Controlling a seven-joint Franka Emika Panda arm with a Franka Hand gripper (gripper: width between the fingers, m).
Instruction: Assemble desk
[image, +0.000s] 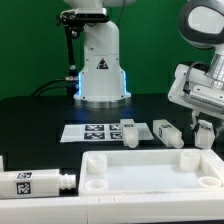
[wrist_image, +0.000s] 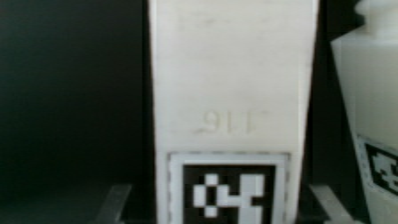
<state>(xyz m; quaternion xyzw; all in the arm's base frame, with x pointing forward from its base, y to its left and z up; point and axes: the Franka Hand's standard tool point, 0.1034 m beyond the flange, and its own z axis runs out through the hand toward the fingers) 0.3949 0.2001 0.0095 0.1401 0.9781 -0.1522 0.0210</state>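
Two legs (image: 166, 130) beside marker board (image: 92, 131)

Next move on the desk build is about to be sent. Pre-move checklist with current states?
1. Leg centred between the tool fingers: ok.
2. Tool shut on leg: cannot tell.
3. Tag on leg readable in wrist view: ok.
4. Tabletop lying flat, rim up: ok.
5. Spare leg at the exterior view's left, apart from the tool: ok.
6. Leg lifted off the table: no.
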